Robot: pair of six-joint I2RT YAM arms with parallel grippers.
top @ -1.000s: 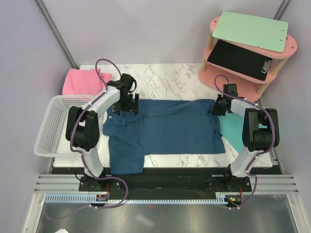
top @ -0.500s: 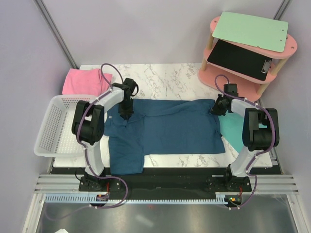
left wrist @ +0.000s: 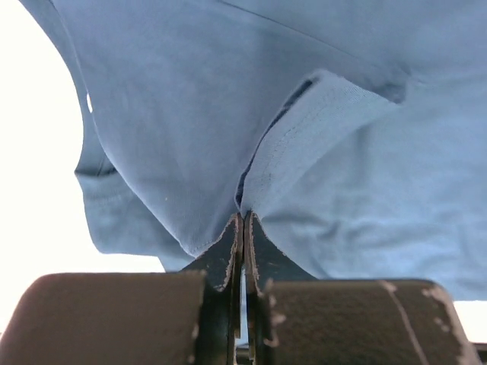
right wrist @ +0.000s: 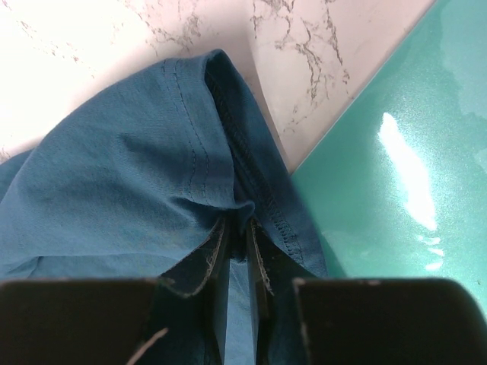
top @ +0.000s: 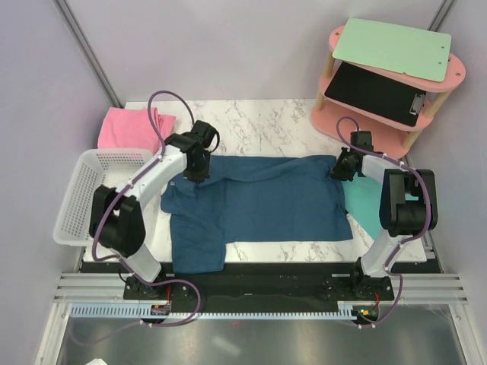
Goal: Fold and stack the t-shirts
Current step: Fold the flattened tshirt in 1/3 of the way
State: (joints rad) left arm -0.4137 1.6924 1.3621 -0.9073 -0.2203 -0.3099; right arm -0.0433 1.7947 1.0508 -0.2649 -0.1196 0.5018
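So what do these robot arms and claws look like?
Both the left arm and right arm have white links and black joints, with a purple cable looping along each. The left gripper and right gripper have two flat dark fingers, scuffed pale at the edges.

This looks like a robotics lab test cell rather than a home. Plain grey-lilac partition walls (top: 228, 46) box in a marble-patterned desk (top: 274, 122). A cabled left arm (top: 156, 171) and right arm (top: 396, 199) are bolted to bare aluminium rails (top: 251, 287) along its near edge.
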